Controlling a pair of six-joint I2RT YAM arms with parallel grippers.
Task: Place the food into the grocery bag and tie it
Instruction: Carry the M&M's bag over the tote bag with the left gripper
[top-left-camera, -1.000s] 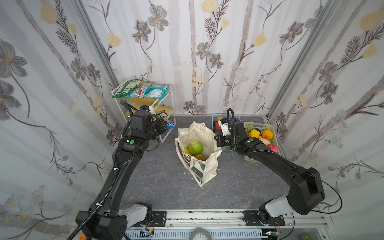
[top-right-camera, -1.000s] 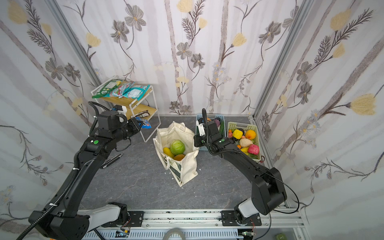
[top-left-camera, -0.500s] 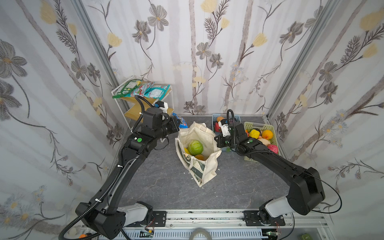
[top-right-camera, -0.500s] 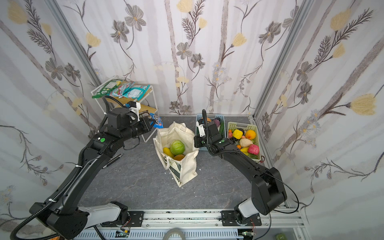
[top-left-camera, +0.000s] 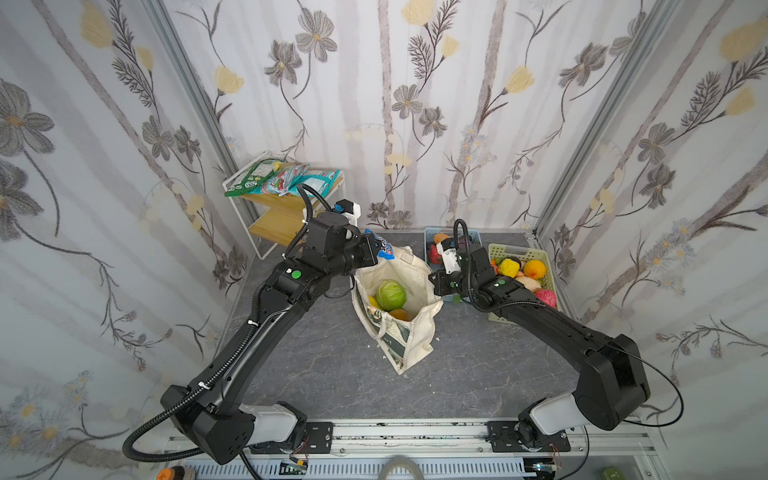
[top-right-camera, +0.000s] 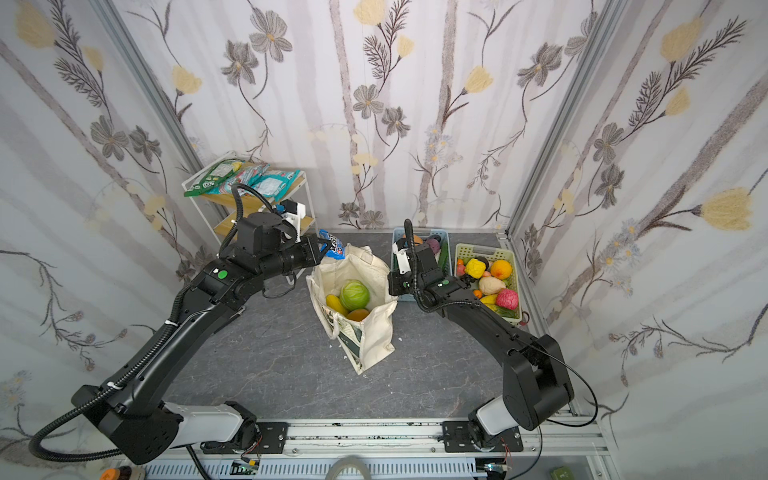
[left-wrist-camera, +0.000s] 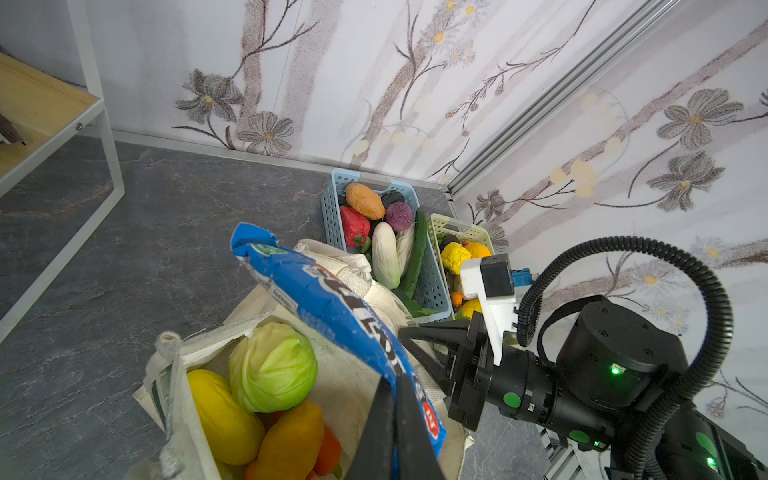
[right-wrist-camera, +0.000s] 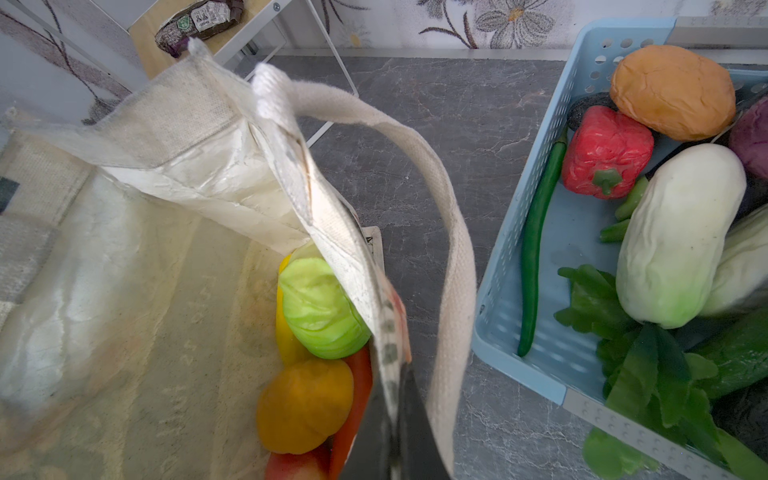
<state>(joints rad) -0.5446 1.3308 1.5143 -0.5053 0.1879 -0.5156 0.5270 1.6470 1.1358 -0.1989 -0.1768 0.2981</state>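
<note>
The cream grocery bag (top-left-camera: 409, 345) (top-right-camera: 370, 340) stands open mid-table. Inside lie a green cabbage (top-left-camera: 390, 294) (left-wrist-camera: 272, 365) (right-wrist-camera: 320, 311), a yellow fruit (left-wrist-camera: 224, 415), an orange fruit (right-wrist-camera: 305, 405) and an orange carrot (right-wrist-camera: 357, 399). My left gripper (top-left-camera: 376, 251) (top-right-camera: 322, 249) (left-wrist-camera: 397, 399) is shut on a blue snack packet (top-left-camera: 383, 248) (top-right-camera: 333, 248) (left-wrist-camera: 324, 299), which hangs over the bag's back left rim. My right gripper (top-left-camera: 434, 287) (top-right-camera: 390, 286) (right-wrist-camera: 392, 399) is shut on the bag's right rim (right-wrist-camera: 332, 216), holding the mouth open.
A blue slotted basket (top-left-camera: 428, 235) (left-wrist-camera: 332, 208) (right-wrist-camera: 582, 232) of toy vegetables and a pale green basket (top-left-camera: 511, 250) (top-right-camera: 486, 251) of fruit stand at the back right. A white-framed shelf rack (top-left-camera: 241, 208) at the back left carries more snack packets (top-left-camera: 286, 183).
My left arm has swung from the shelf rack toward the bag, carrying the blue packet to the bag's rim. The right arm and bag have stayed put.
</note>
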